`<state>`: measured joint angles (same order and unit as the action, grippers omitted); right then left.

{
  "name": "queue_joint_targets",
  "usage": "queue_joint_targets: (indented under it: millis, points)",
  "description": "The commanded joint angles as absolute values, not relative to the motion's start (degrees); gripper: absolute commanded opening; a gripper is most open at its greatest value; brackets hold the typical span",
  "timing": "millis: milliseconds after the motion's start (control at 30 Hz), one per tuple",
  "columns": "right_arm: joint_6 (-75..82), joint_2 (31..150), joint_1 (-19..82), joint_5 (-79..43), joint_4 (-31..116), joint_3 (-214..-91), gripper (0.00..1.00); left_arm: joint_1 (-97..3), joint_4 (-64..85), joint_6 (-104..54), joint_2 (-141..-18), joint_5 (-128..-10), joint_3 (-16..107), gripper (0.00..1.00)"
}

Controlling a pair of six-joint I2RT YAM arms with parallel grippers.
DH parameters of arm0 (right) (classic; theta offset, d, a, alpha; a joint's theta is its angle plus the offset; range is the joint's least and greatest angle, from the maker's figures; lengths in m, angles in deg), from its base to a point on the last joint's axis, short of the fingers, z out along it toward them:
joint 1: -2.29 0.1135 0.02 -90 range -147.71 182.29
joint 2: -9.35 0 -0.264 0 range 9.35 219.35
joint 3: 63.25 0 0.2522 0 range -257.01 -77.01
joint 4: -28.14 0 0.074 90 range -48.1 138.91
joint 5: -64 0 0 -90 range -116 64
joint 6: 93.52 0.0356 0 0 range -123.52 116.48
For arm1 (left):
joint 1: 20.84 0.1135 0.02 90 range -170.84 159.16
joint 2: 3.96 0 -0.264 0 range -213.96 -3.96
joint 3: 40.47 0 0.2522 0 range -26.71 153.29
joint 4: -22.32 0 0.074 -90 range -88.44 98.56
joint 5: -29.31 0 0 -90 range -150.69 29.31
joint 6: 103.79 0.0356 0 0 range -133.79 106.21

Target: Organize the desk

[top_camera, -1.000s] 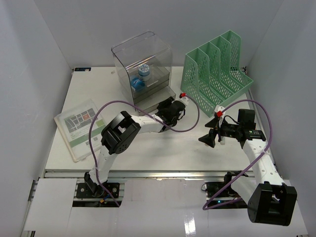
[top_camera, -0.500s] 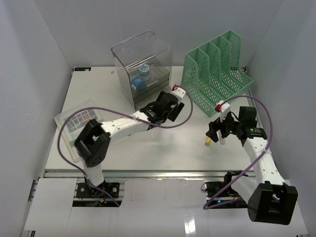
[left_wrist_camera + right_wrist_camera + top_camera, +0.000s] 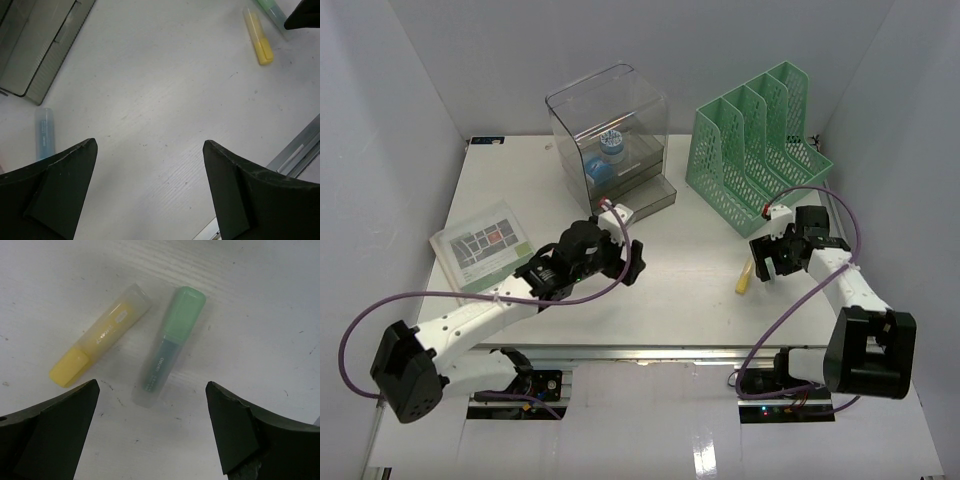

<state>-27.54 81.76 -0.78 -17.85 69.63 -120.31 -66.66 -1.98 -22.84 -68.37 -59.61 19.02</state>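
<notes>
The white desk (image 3: 690,310) bears a yellow highlighter (image 3: 744,278) right of centre. My right gripper (image 3: 766,264) hangs open just right of it. In the right wrist view the yellow highlighter (image 3: 100,342) and a green-capped highlighter (image 3: 172,345) lie side by side ahead of the open right gripper (image 3: 152,387), which touches neither. My left gripper (image 3: 625,262) is open over the desk's middle with nothing in it (image 3: 150,145). A pale blue highlighter (image 3: 44,132) lies beside the drawer box (image 3: 40,45).
The clear smoky drawer box (image 3: 610,135) stands at the back centre with blue items inside. At the back right is a green mesh file rack (image 3: 760,150). A booklet (image 3: 480,250) lies at the left. The metal rail (image 3: 650,350) runs along the front edge.
My left arm has pulled back from the drawer box to the desk's middle, and its gripper has opened. The right gripper has shifted right, uncovering the yellow highlighter.
</notes>
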Motion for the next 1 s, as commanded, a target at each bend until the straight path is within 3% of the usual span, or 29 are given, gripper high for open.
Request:
queue_joint_targets:
  millis: [0,167,333,467,700,833,967]
  points:
    - [-25.5,85.9,-1.2,-20.1,69.8,-124.1,0.86,-66.2,-2.2,-22.2,-60.2,-61.5,15.4,0.98]
    - [-23.9,92.9,-1.2,-20.2,68.7,-126.0,0.71,-66.2,-5.0,-18.5,-57.8,-55.3,16.3,0.98]
    - [-22.3,96.5,-1.2,-20.0,66.9,-126.5,0.65,-66.2,-6.8,-17.4,-56.6,-52.5,15.2,0.98]
    - [-21.8,98.0,-1.3,-20.5,66.3,-126.6,0.53,-66.2,-8.1,-16.8,-55.4,-46.8,14.4,0.98]
    - [-22.2,94.8,-1.6,-20.1,66.2,-125.5,0.23,-66.2,-8.0,-16.3,-55.7,-44.9,14.1,0.98]
    - [-25.4,88.7,-1.5,-14.9,67.1,-125.1,0.16,-66.2,-7.6,-16.1,-55.8,-44.2,13.4,0.98]
    - [-43.2,80.2,0.9,-0.3,74.9,-129.5,0.14,-66.2,-7.3,-15.7,-56.7,-42.9,12.9,0.98]
